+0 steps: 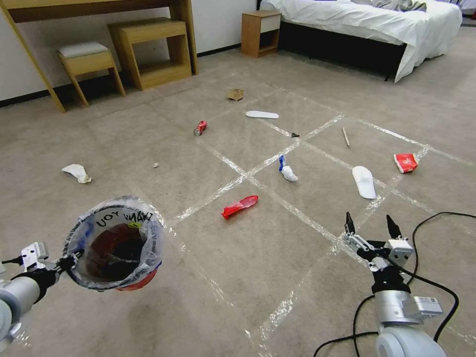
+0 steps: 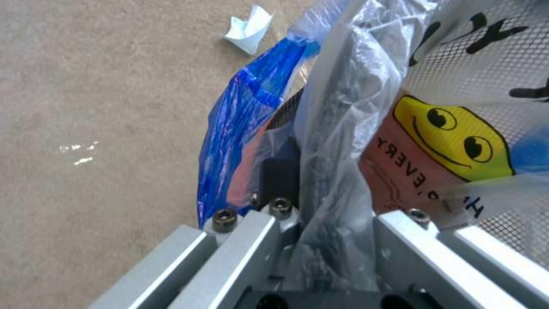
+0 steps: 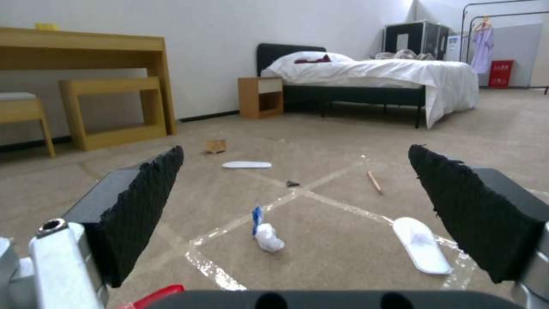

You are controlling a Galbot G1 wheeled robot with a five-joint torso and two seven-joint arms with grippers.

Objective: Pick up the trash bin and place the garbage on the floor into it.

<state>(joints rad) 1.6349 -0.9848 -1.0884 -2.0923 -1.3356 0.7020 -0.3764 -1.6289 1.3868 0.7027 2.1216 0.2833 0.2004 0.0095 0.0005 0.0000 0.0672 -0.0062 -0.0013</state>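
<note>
My left gripper [image 1: 69,260] is shut on the rim of the red trash bin [image 1: 116,243], holding it off the floor [image 1: 248,277] at the lower left. The bin's clear bag [image 2: 354,128] is pinched between the jaws in the left wrist view. My right gripper [image 1: 372,225] hovers open and empty at the lower right. The garbage lies scattered ahead: a red wrapper [image 1: 240,206], a white-and-blue crumpled paper [image 1: 287,171], a white slipper [image 1: 364,181], a red packet [image 1: 406,162], a stick [image 1: 345,137], a crushed can [image 1: 200,128], a second slipper [image 1: 262,114] and a small box [image 1: 236,94].
Another crumpled white paper [image 1: 77,172] lies at the left. A desk with a stool [image 1: 89,59] and a shelf unit [image 1: 151,49] stands along the far wall. A nightstand [image 1: 260,32] and a bed [image 1: 377,29] are at the far right. A black cable [image 1: 436,282] loops around my right arm.
</note>
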